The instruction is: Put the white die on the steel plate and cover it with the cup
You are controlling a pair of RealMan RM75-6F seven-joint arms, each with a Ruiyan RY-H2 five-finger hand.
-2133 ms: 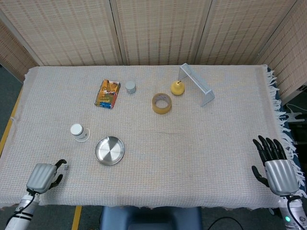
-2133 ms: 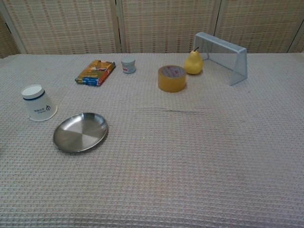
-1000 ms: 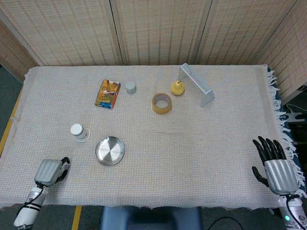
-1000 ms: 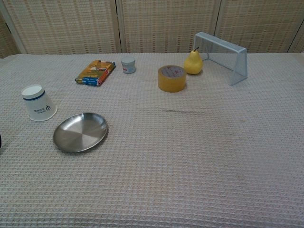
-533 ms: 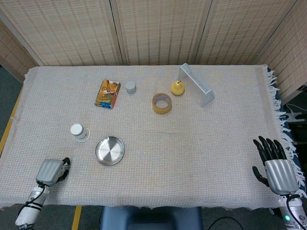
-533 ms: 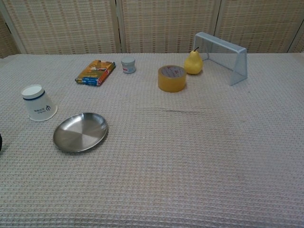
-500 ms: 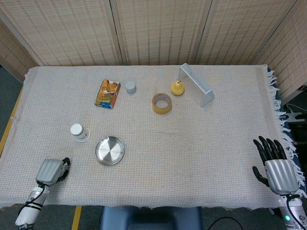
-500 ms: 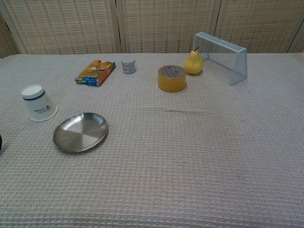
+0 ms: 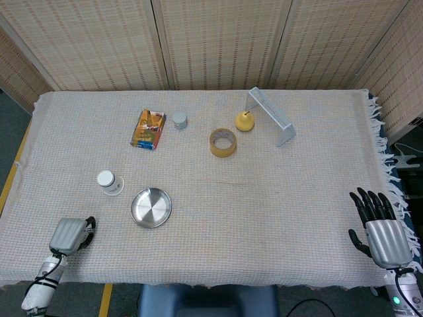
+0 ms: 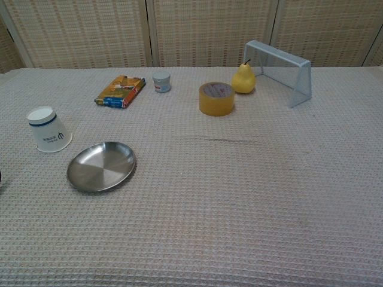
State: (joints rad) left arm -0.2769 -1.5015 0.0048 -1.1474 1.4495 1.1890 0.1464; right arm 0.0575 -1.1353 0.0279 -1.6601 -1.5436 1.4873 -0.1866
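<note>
**One table, two hands, seven things on it**

There is one big table [image 9: 277, 198] with a pale woven cloth on it.

One grey metal frame [image 9: 271, 115] stands at the far side, a bit to the right.

There are two robot hands. Both are at the near edge, well apart from everything else. The right hand [image 9: 383, 238] is at the near right corner. Its dark fingers are straight and spread out, and it holds nothing. The left hand [image 9: 68, 236] is at the near left corner. Its fingers are curled in tight. I cannot tell if there is something inside it.

One round steel plate [image 9: 151, 207] lies flat on the left side of the table, toward the near edge. Nothing is on it.

One orange packet [image 9: 148, 129] lies flat, far and left.

One roll of yellow tape [image 9: 223, 142] lies flat near the middle, toward the far side.

One white cup [image 9: 108, 181] stands upside down, just left of the plate and a little farther back. It does not touch the plate.

One yellow pear [image 9: 244, 121] stands just beside the frame, on its left.

One small grey jar [image 9: 180, 119] stands just right of the packet.

I cannot tell where the white die is.
</note>
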